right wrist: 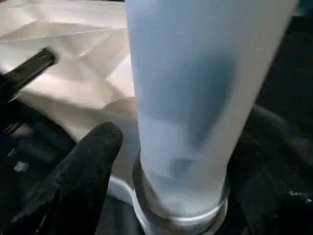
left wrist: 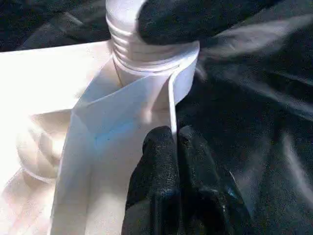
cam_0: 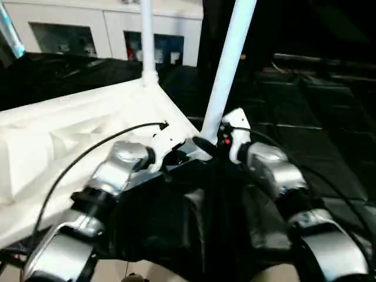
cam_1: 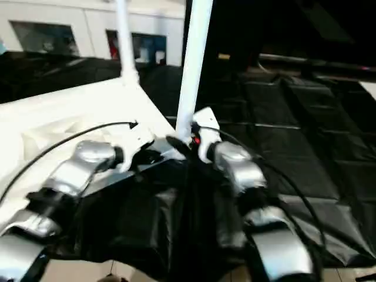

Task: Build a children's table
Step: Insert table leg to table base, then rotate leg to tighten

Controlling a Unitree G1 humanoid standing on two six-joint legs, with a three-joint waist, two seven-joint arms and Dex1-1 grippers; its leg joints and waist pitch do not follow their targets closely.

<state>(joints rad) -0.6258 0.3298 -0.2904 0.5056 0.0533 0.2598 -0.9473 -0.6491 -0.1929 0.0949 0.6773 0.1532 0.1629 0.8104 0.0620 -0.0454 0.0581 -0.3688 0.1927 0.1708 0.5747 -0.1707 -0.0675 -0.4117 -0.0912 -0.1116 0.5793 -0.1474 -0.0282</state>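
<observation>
The white table top (cam_0: pixel 70 129) lies upside down, ribbed underside up, on a black cloth. One white leg (cam_0: pixel 147 41) stands in the far corner socket. A second leg (cam_0: pixel 229 64) rises, slightly tilted, from the near corner socket (left wrist: pixel 161 73). My right gripper (cam_0: pixel 214 138) is shut around this leg just above its threaded base, one black finger (right wrist: pixel 93 161) on each side of the tube. Beside the same socket, my left gripper (left wrist: pixel 175 147) is shut on the thin rim wall of the table top.
A white cabinet (cam_0: pixel 106 29) with glass-fronted compartments stands along the back. The black cloth (cam_0: pixel 305 117) covers the work surface to the right and front. A black cable (cam_0: pixel 88 153) arcs over my left forearm. Pale floor (cam_0: pixel 147 273) shows at the near edge.
</observation>
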